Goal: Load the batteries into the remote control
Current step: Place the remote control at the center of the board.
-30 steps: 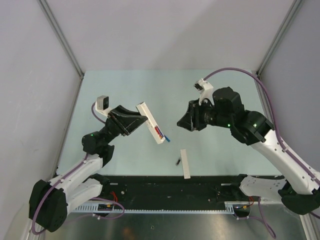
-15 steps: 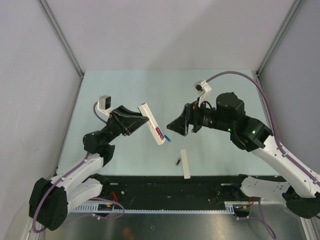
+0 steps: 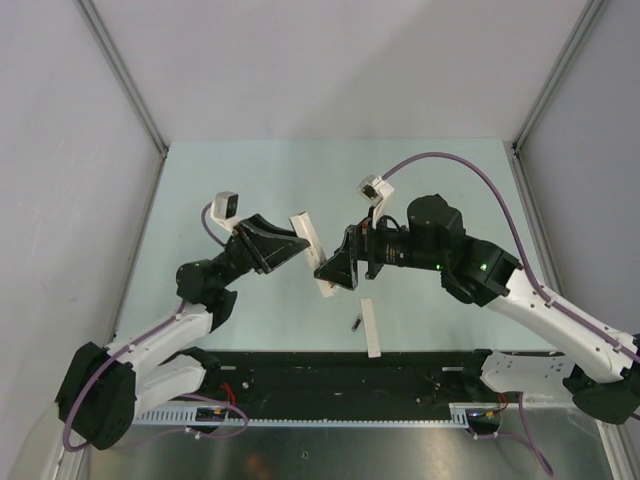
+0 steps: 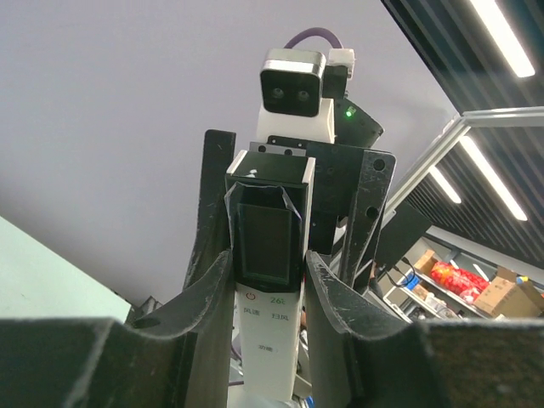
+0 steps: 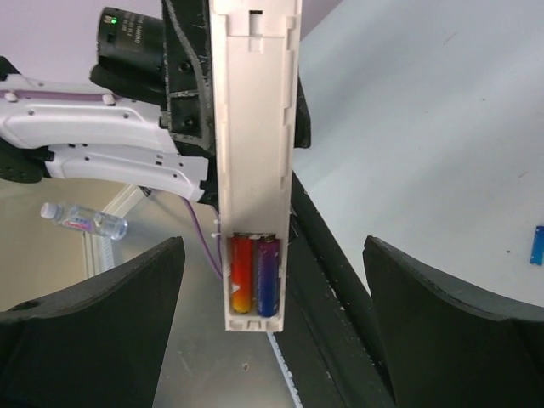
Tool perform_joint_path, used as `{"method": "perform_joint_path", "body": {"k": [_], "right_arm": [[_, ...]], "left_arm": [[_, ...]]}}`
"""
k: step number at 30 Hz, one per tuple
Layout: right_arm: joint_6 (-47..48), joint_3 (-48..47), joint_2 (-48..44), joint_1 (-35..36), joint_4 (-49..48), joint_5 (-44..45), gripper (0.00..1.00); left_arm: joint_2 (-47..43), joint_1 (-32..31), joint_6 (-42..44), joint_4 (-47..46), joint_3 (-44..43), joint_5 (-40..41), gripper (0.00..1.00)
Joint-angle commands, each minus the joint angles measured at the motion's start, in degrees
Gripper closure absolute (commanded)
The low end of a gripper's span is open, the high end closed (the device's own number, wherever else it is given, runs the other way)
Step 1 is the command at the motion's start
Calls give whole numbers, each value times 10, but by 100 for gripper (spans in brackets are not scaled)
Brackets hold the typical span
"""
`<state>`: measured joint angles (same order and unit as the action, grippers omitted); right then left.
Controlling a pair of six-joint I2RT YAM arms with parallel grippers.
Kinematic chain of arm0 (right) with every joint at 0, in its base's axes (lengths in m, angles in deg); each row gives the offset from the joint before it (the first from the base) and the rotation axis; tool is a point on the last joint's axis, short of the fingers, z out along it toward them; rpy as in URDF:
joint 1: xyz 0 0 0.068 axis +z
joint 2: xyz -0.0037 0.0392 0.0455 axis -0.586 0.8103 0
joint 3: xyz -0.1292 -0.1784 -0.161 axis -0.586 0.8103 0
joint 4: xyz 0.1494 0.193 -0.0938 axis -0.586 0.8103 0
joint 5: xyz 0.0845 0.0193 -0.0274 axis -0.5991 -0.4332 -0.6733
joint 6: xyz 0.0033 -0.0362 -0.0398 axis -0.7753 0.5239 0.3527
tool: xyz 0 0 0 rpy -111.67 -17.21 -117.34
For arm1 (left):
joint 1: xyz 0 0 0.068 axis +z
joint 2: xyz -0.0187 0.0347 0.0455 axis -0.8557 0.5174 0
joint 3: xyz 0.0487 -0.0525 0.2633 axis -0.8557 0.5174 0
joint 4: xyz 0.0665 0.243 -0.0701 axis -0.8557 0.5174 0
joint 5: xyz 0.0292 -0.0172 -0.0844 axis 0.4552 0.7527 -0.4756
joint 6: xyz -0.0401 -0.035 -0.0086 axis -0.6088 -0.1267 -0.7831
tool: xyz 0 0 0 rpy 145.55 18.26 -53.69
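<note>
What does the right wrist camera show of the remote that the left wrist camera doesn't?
Only the right wrist view shows the open back of the remote control, with two batteries, red and blue, seated at one end, plus a loose blue battery on the table. Only the left wrist view shows its front: the dark screen, with the left fingers clamped on its sides. Both show the remote in the left fingers' grip.
</note>
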<state>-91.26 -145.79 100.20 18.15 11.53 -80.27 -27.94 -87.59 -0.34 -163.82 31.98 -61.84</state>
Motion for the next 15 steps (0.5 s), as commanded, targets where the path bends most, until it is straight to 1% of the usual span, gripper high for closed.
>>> {"method": "perform_joint_path", "body": {"k": [1, 3, 6, 7, 8, 12, 15], "right_arm": [[26, 7, -1, 5, -14, 22, 11], [33, 10, 1, 5, -10, 29, 12], [40, 12, 1, 5, -7, 30, 18], [42, 13, -1, 4, -7, 29, 23], [44, 12, -1, 4, -7, 28, 25], [48, 12, -13, 1, 4, 37, 30], [51, 12, -28, -7, 13, 38, 40]], "left_arm": [[10, -23, 14, -209, -31, 4, 100], [17, -31, 18, -209, -38, 3, 100], [29, -40, 22, -209, -49, 4, 100], [31, -42, 22, -209, -53, 5, 100], [36, -45, 22, -209, -57, 3, 100], [65, -57, 18, -209, -94, -4, 100], [90, -61, 15, -209, -123, -9, 100]]}}
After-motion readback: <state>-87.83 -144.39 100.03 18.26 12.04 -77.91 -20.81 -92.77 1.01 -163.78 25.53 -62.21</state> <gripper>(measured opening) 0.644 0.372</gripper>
